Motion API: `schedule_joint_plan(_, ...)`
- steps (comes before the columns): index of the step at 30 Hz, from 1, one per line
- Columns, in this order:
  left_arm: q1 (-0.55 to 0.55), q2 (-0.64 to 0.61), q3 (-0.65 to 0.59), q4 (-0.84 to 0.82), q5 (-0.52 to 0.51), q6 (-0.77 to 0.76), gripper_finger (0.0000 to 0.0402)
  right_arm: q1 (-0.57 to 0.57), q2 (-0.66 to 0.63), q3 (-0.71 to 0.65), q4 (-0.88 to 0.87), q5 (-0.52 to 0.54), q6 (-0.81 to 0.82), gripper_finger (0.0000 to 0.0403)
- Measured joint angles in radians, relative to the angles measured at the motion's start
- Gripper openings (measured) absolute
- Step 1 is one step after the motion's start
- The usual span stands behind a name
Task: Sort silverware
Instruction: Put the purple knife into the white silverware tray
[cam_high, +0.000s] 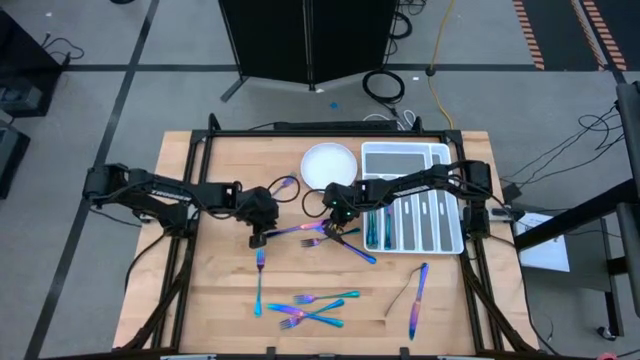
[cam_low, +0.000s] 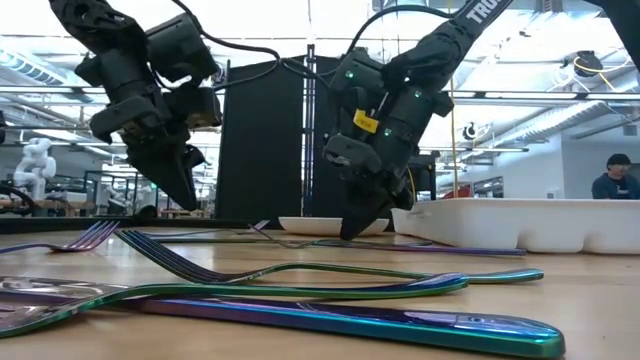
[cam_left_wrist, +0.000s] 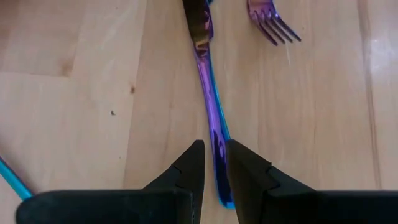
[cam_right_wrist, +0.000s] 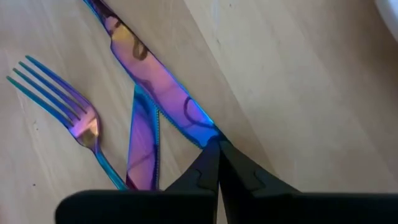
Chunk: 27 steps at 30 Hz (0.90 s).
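— Silverware (cam_high: 305, 308) placement, near edge first?
— Several forks lie crossed at six o'clock on the table (cam_high: 210, 290); one knife (cam_high: 417, 288) sits at five o'clock.
— And mid-table?
— The left gripper (cam_high: 258, 238) hangs over a knife handle (cam_left_wrist: 214, 134), fingers slightly apart, nothing clamped. The right gripper (cam_high: 337, 222), fingers pressed together, touches a knife blade (cam_right_wrist: 163, 86) beside a fork (cam_right_wrist: 78, 118).
— Farther back?
— At two o'clock, more pieces lie in the tray (cam_high: 450, 245); the plate (cam_high: 329, 164) sits at twelve.
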Motion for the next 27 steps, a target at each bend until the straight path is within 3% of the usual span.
schedule_joint_plan(7, 0.000, 0.000, 0.000, -0.003, 0.004, -0.002, 0.0071, 0.000, 0.006, -0.002, -0.011, 0.000, 0.000, 0.0000)
schedule_joint_plan(14, 0.000, 0.030, 0.000, -0.010, 0.029, -0.005, 0.0130, 0.000, 0.006, -0.002, -0.014, 0.000, 0.003, 0.0000)
schedule_joint_plan(19, -0.011, 0.069, 0.000, 0.127, 0.023, -0.005, 0.0161, 0.000, 0.007, -0.003, -0.012, -0.001, 0.013, 0.0000)
schedule_joint_plan(27, -0.035, 0.213, 0.001, 0.366, -0.098, -0.024, 0.0164, 0.000, 0.008, -0.004, -0.004, -0.002, 0.026, 0.0000)
